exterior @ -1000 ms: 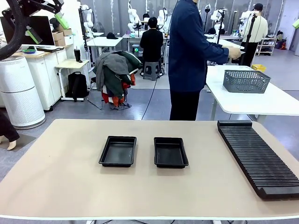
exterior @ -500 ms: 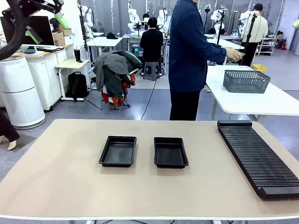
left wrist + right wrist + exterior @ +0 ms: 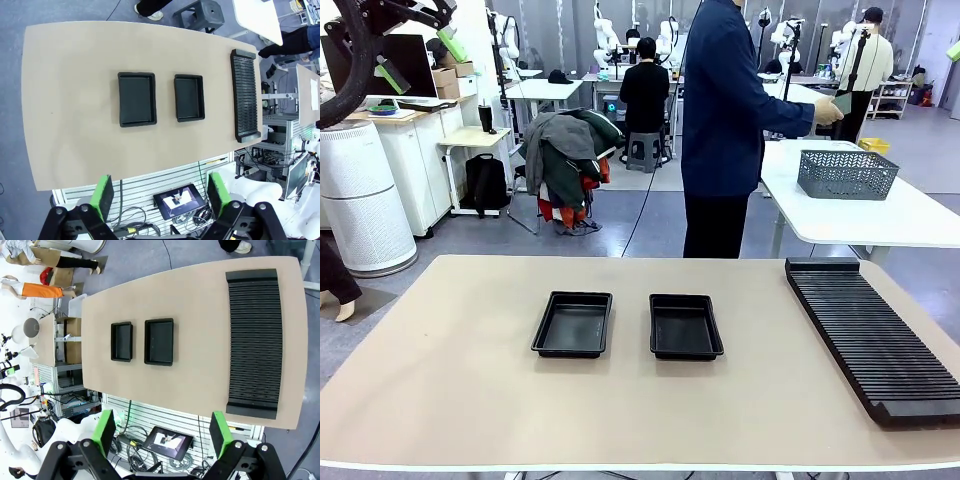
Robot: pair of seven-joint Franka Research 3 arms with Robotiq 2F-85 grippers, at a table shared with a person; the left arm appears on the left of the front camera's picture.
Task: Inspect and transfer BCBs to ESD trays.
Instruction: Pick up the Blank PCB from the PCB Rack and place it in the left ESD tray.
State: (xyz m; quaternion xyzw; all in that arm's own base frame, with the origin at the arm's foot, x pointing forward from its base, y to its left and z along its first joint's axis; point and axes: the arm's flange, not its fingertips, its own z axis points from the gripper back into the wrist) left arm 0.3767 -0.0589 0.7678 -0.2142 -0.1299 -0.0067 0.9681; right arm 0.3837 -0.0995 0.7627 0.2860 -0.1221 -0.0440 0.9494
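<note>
Left gripper (image 3: 161,195): jaws spread wide with nothing between them. It hangs high over the robot's side of the table (image 3: 450,380). In the front view it sits at the upper left corner (image 3: 420,60).
Right gripper (image 3: 162,431): fingers released and wide apart, gripping nothing, also high above the table's near edge.
ESD trays: the left tray (image 3: 573,323) and right tray (image 3: 685,326) lie side by side, just apart, near the middle of the table. Both sit flat with their long sides running away from the robot, and their floors show plain black.
Trays against left fingers: the left tray (image 3: 137,99) and right tray (image 3: 189,97) sit far beyond the fingertips, within the span between the two green pads (image 3: 104,196). Nothing touches them.
Trays against right fingers: the left tray (image 3: 122,341) and right tray (image 3: 159,341) lie far off, toward the picture-left pad's (image 3: 105,430) side of the gap.
Slotted rack (image 3: 870,335): long, black and ribbed, it lies on the table's right part, well apart from the trays.
Person's hand (image 3: 825,110): it is over a white side table and holds a thin dark flat piece (image 3: 842,99), too small to tell what it is.
Grey basket (image 3: 847,172): it stands on that side table.
</note>
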